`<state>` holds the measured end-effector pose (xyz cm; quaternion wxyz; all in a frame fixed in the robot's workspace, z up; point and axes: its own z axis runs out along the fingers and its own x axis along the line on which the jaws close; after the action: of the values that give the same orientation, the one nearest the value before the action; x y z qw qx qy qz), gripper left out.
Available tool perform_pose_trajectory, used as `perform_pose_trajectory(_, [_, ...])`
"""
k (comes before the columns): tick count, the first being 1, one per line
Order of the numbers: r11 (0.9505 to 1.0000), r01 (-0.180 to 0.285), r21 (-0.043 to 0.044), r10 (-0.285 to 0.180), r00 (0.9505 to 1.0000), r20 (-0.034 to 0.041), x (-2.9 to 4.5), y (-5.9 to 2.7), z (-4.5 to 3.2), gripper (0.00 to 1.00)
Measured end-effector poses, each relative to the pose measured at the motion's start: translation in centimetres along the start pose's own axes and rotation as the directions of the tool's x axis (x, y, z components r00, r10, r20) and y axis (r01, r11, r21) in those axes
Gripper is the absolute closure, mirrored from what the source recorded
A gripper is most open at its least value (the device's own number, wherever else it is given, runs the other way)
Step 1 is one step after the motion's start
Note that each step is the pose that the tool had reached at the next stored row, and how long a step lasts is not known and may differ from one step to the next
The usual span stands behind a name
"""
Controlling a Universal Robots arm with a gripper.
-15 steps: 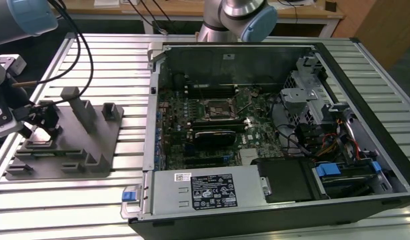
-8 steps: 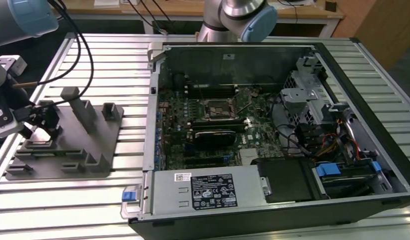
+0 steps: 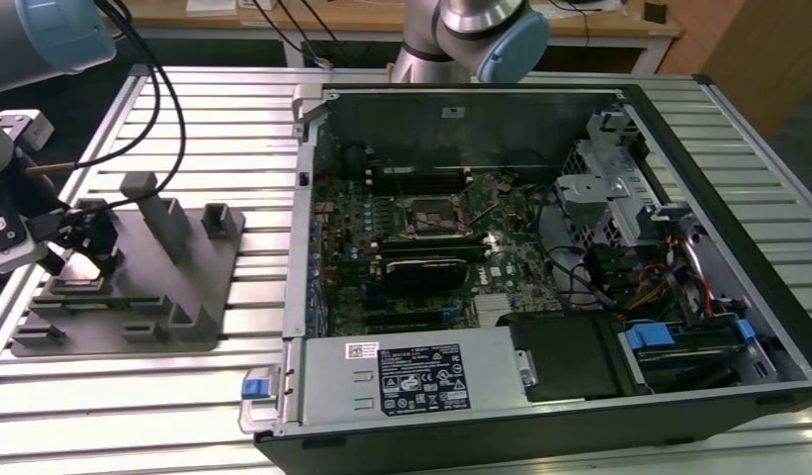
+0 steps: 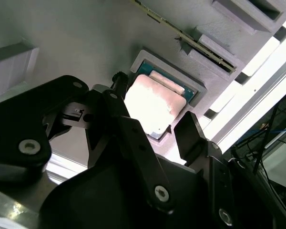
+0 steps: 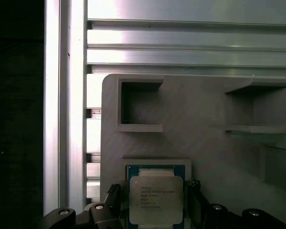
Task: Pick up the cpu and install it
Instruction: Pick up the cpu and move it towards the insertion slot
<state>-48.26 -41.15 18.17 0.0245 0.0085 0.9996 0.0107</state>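
A slatted metal table (image 3: pixel 221 109) is carrying all the work, its ribs running across under everything. Closest to the wrist cameras, the claw (image 3: pixel 86 265) is hanging low over a grey plastic plate (image 3: pixel 201 287) at the exterior view's left. Its black fingers (image 4: pixel 188 131) are standing apart, one on each side of the chip (image 5: pixel 156 200), and they are gripping nothing. Whether they are brushing the chip's edges cannot be told.

The chip is lying flat in a shallow square pocket (image 5: pixel 155 162) of the plate, pale metal top facing up and a green rim showing around it. Beyond the pocket, in the first wrist view, two deeper square recesses (image 5: pixel 138 102) are opening into the same plate, and past them the table's ribs are catching the light.

Further off, toward the exterior view's right, an open computer case (image 3: pixel 722 198) is lying on its side. Inside it the circuit board (image 3: pixel 379 228) is facing up, with a dark square socket (image 3: pixel 429 218) near its middle. At the far edge of the table, the arm's base (image 3: pixel 479 30) is rising behind the case.
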Motion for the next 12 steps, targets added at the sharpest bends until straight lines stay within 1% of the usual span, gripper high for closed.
perform_pose_trajectory(8, [1.0000,0.000,0.0002,0.000,1.0000,-0.0003,0.00,-0.03,0.03,0.34])
perform_pose_trajectory(9, [1.0000,0.000,0.0002,0.000,1.0000,-0.0003,0.00,-0.03,0.03,0.35])
perform_pose_trajectory(10, [1.0000,0.000,0.0002,0.000,1.0000,-0.0003,0.00,-0.03,0.03,0.42])
perform_pose_trajectory(11, [1.0000,0.000,0.0002,0.000,1.0000,-0.0004,0.00,-0.03,0.03,0.42])
perform_pose_trajectory(12, [1.0000,0.000,0.0002,0.000,1.0000,-0.0003,0.00,-0.03,0.03,0.45])
